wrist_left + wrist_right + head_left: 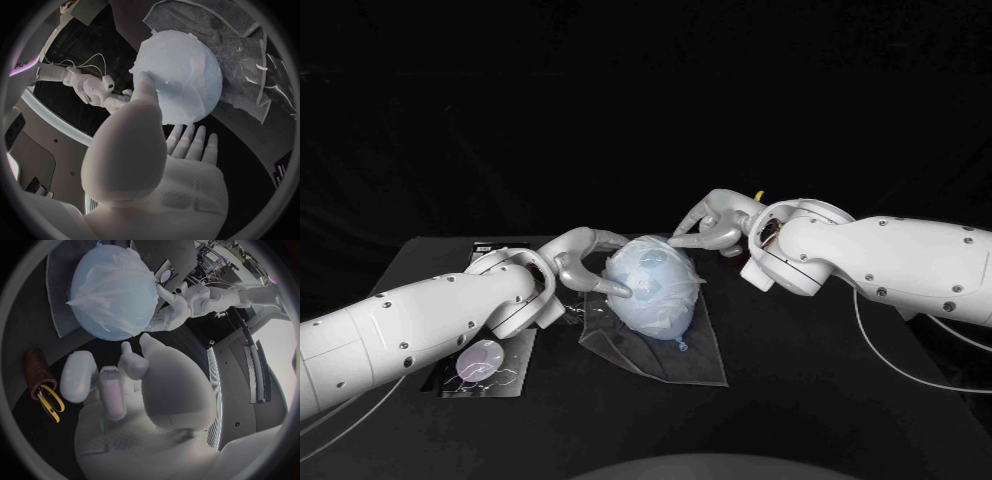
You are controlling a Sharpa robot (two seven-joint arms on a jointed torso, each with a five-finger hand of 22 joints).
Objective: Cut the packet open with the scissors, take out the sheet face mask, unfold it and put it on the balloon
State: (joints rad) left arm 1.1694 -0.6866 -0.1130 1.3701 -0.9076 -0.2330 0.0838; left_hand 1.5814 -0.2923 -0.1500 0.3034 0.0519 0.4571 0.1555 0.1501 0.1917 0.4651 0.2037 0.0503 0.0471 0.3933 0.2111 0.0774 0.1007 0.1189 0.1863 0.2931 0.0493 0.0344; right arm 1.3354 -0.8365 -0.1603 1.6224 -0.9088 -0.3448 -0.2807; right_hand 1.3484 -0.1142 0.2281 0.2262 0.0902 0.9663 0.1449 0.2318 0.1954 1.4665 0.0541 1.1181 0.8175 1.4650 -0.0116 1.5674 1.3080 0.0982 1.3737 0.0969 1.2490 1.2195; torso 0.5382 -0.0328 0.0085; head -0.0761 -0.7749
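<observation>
The pale blue balloon [653, 290] lies on a grey cloth towel [682, 360] at mid table, with the white sheet mask [668, 275] draped over its top. My left hand [586, 262] is at the balloon's left side, its thumb [145, 92] pressing the balloon [181, 70] while the other fingers [190, 141] stay spread. My right hand [708, 230] reaches in from the far right, and its fingertips touch the masked top of the balloon [112, 292]. The yellow-handled scissors [50, 400] stand in a brown holder [32, 367] behind my right hand [125, 385].
A flat, shiny packet with a pale round print lies at the front left. The grey towel [247, 45] spreads out in front of the balloon. The yellow scissor handle [762, 197] pokes up behind the right arm. Bare table lies at the front right.
</observation>
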